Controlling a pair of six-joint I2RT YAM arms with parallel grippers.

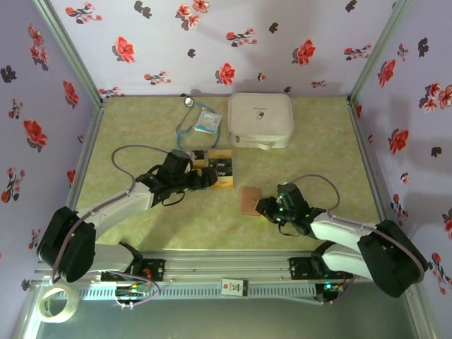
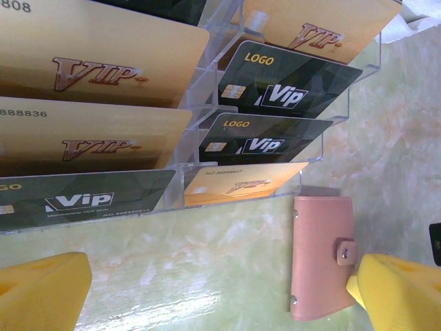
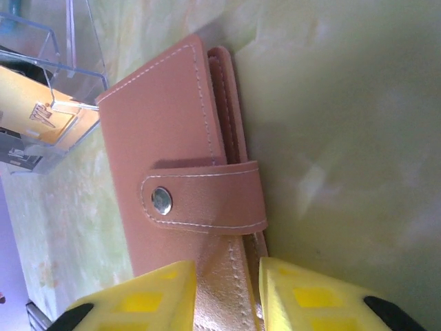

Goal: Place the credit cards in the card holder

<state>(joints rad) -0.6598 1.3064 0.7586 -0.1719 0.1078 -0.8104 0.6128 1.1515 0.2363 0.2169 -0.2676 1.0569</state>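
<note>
Right gripper [image 3: 227,279] fingers straddle end of snapped-shut card holder [image 3: 172,131]; gold credit card [image 3: 38,118] in clear stand [image 3: 81,41] beside

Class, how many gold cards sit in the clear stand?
4 gold cards: two in the left column, one topping the right column, one at its front. Others may lie beyond the view's edge.

Both arms outstretched; left fingers [image 2: 41,289] spread wide; right fingers [image 3: 138,303] pinched close.

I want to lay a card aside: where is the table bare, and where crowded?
Bare: the table right of the white case, up to the right wall, and the far left corner beside the stethoscope. Crowded: the middle, around the card rack, card holder and right gripper.
</note>
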